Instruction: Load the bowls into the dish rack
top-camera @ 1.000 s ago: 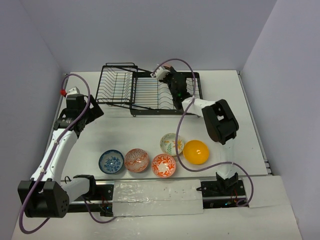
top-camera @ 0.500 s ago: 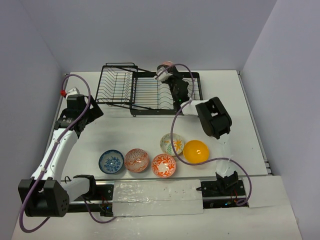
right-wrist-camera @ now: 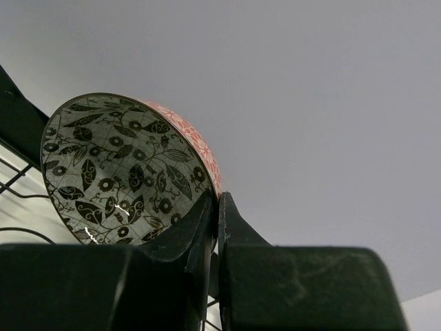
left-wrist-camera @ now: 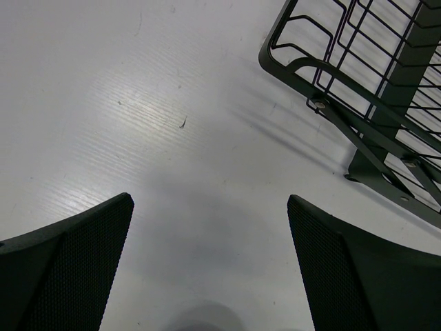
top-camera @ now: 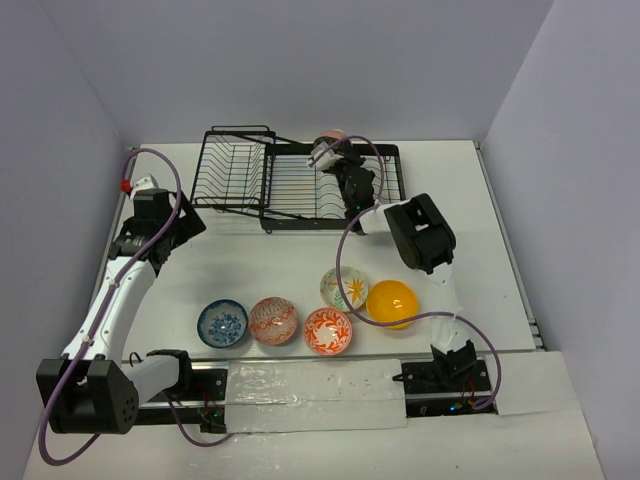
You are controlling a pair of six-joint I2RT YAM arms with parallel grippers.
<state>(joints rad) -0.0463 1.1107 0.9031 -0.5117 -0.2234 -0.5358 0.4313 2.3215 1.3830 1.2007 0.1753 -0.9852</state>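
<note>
clamping the rim of the grey-black patterned bowl (right-wrist-camera: 124, 172), the right gripper (right-wrist-camera: 217, 207) is seen at top centre of the overhead view, over the upper edge of the dish rack (top-camera: 300, 185). the bowl is held tilted; its outside is pink-red. the left gripper (left-wrist-camera: 207, 269) is spread wide with nothing between its fingers, over bare worktop (left-wrist-camera: 138, 103); the rack's corner shows at upper right of its wrist view. logged on the worktop at lower centre of the overhead view, in a row: blue patterned bowl (top-camera: 222, 323), pink-red patterned bowl (top-camera: 273, 320), orange-red floral bowl (top-camera: 328, 331). just above them, side by side: white leaf bowl (top-camera: 343, 287), orange-yellow bowl (top-camera: 392, 303).
</note>
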